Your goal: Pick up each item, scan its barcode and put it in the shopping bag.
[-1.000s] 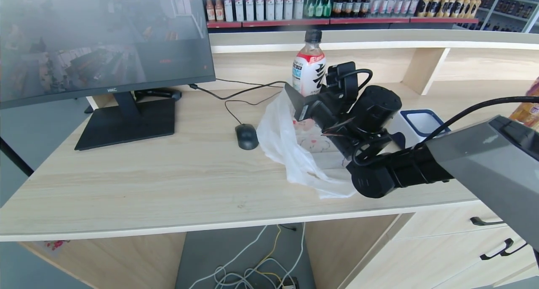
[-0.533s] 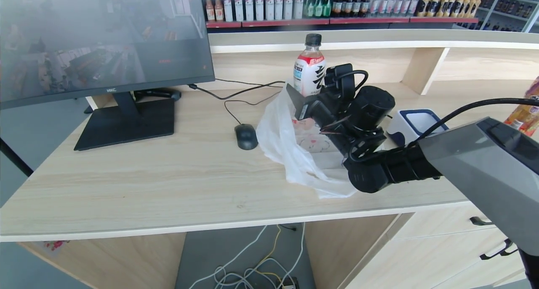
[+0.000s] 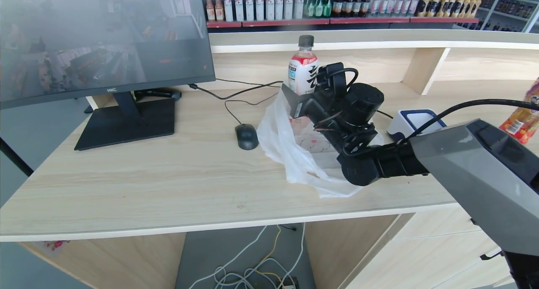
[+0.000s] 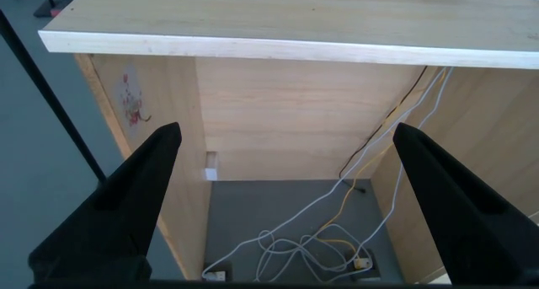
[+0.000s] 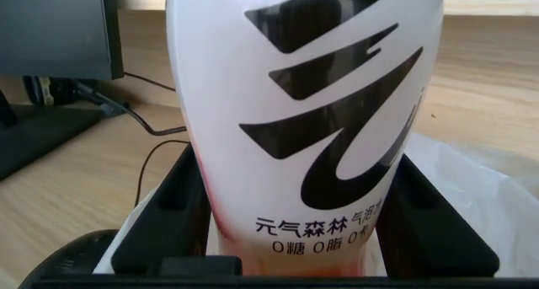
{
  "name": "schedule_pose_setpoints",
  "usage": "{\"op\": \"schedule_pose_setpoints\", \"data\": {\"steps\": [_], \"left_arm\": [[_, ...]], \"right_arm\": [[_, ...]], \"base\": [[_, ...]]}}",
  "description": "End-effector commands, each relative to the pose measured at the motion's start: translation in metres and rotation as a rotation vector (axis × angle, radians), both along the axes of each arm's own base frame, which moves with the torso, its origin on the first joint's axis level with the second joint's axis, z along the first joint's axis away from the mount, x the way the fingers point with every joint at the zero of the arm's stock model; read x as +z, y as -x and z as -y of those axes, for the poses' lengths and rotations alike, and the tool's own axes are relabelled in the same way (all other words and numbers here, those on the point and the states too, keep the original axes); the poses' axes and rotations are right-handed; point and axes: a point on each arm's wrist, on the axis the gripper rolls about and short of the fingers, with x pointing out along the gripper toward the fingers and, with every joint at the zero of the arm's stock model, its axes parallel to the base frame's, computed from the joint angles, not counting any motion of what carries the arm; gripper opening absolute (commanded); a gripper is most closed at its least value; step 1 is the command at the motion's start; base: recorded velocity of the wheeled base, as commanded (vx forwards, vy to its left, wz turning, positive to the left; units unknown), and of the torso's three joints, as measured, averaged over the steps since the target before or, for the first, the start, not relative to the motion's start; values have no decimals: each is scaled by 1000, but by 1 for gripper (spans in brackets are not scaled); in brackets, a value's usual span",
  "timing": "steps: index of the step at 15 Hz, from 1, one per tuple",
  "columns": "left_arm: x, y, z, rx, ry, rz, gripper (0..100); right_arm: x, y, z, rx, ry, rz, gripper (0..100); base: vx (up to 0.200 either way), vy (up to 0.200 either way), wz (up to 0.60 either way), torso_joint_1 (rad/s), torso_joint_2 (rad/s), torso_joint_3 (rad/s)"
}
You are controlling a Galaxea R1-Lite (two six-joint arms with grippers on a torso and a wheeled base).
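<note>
Head view gives you the right end effector (image 3: 306, 92) clamped on the lower body of a clear plastic drink bottle with a white-and-red label and a dark cap (image 3: 302, 70), held nearly upright off the counter. The bottle hangs over the far rim of the crumpled white plastic shopping bag (image 3: 281, 142), which lies on the light wooden counter (image 3: 168, 175). A small white-and-blue barcode scanner (image 3: 414, 122) stands to the right of the bag, partly behind the arm. A black computer mouse (image 3: 246, 136) lies just left of the bag.

In the right wrist view you can see the black fingers (image 5: 164, 217) pressed against both sides of the bottle.

In the left wrist view your left end effector (image 4: 286, 196) is spread wide with nothing in it, low in front of the counter's edge, facing the loose cables (image 4: 312, 238) underneath.
</note>
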Motion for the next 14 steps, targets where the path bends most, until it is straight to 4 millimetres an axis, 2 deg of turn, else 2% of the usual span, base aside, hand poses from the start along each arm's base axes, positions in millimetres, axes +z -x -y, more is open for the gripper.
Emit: {"op": "schedule_pose_setpoints", "data": {"steps": [1, 8, 14], "left_arm": [[0, 0, 0, 0, 0, 1, 100], [0, 0, 0, 0, 0, 1, 100], [0, 0, 0, 0, 0, -1, 100]], "right_arm": [[-6, -3, -2, 0, 4, -6, 0], [-13, -4, -3, 2, 8, -18, 0], [-34, -5, -3, -1, 14, -27, 0]], "base": [[0, 0, 0, 0, 0, 0], [0, 0, 0, 0, 0, 0], [0, 0, 0, 0, 0, 0]]}}
